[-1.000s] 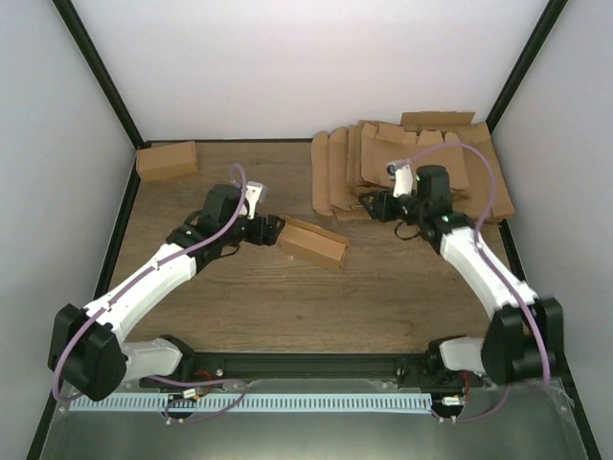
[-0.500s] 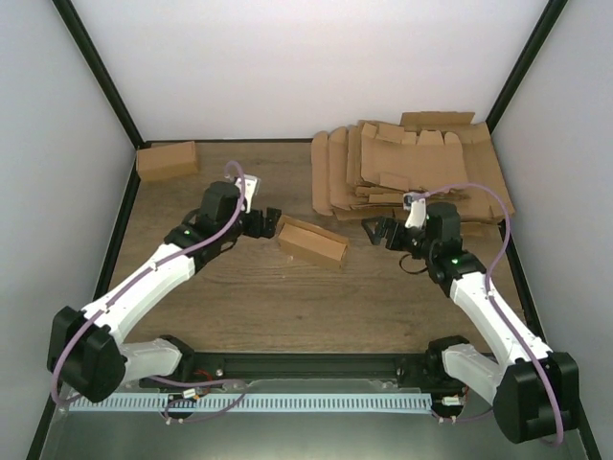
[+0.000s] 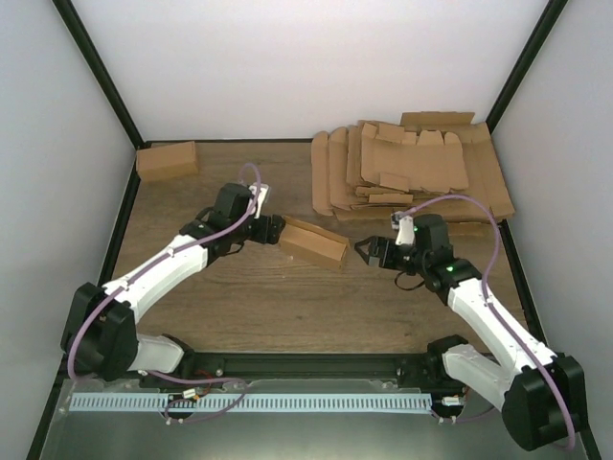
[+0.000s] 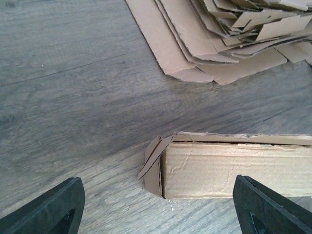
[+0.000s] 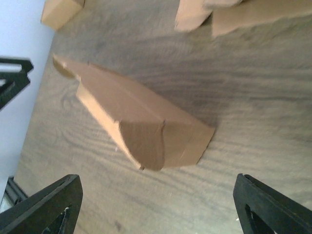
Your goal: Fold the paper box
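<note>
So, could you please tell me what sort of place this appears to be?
Probably a lab test cell for robotic box folding: plain white walls enclosing a wooden tabletop, a pile of flat cardboard blanks, and one partly folded box mid-table.

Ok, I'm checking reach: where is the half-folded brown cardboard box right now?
In the top view, the half-folded brown cardboard box lies mid-table between the left gripper and right gripper.
</note>
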`<control>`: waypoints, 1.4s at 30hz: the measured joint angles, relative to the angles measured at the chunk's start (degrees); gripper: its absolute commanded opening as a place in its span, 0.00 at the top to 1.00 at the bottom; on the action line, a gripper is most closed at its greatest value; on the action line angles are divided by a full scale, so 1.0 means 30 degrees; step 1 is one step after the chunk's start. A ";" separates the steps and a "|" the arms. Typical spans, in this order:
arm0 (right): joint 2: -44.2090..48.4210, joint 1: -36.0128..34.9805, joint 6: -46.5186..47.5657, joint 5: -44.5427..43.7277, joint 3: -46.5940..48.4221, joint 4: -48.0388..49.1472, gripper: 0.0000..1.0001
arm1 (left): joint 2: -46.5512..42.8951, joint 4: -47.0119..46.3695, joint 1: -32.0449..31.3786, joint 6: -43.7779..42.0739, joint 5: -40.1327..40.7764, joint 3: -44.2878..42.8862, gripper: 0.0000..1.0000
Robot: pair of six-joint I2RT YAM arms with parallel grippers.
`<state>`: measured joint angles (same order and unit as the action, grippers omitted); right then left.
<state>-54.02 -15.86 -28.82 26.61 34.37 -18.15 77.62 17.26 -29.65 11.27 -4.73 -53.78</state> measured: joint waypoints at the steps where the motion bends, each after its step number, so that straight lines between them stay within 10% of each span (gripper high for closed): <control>1: -0.0138 -0.0444 -0.0058 -0.0117 0.0000 -0.0138 0.15 | 0.0051 0.0007 0.0000 -0.0044 -0.0036 0.0000 0.17; 24: -0.4204 -0.3410 -0.0226 -0.2084 0.1814 -0.0146 0.61 | 0.3475 0.1625 0.0036 -0.1166 -0.0809 -0.2572 0.59; 42: -0.5034 -0.3555 -0.0270 -0.1647 0.2390 0.0255 0.66 | 0.3716 0.2630 0.0036 -0.1173 -0.2637 -0.2827 0.79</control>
<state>-69.12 -26.52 -29.63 21.67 41.54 -17.39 88.77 25.15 -29.54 7.75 -12.64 -62.26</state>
